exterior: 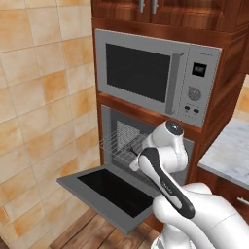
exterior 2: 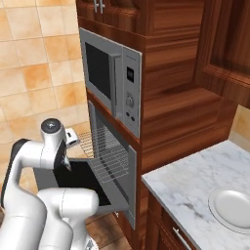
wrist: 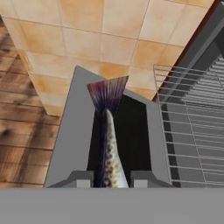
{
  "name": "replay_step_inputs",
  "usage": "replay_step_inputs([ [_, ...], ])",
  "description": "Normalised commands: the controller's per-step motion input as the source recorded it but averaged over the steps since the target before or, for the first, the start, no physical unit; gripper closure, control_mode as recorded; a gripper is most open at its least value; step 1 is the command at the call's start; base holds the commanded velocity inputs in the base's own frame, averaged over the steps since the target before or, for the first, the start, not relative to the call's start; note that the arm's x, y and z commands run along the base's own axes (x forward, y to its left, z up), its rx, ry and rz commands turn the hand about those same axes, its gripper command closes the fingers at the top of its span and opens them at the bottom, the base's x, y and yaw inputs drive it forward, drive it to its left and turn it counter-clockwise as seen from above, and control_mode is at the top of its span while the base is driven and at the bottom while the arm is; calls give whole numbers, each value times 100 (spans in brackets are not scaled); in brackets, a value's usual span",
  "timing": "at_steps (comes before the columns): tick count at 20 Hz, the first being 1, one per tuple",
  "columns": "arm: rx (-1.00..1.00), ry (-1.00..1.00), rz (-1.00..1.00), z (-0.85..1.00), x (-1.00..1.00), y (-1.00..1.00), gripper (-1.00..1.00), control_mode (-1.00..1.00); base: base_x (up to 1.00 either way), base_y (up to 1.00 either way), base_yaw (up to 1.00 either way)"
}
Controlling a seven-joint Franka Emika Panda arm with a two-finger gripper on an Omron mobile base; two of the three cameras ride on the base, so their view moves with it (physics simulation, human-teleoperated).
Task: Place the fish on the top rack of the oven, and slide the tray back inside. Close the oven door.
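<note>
The fish is slim, dark and speckled, and its fanned tail points away from the hand. My gripper is shut on its body, one fingertip on each side. It hangs above the lowered oven door, just left of the top rack. The silver wire rack is pulled partway out of the oven, over the open door. From the right base, my hand sits at the rack's outer edge. My own arm hides the gripper in the left base view.
A grey microwave sits directly above the oven in the wooden cabinet. A marble counter with a white plate lies to the right. A tiled wall stands to the left, with wooden floor below the door.
</note>
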Motion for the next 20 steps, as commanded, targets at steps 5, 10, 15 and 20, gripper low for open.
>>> replay_step_inputs([
  [5,-11,2,0,-13,9,9,100,-100,0,0,0],
  [10,-30,-1,0,-32,20,27,100,-100,0,0,0],
  [15,-14,0,-2,-17,80,2,100,-100,0,0,0],
  [20,-4,0,-1,-14,89,0,100,-100,0,0,0],
])
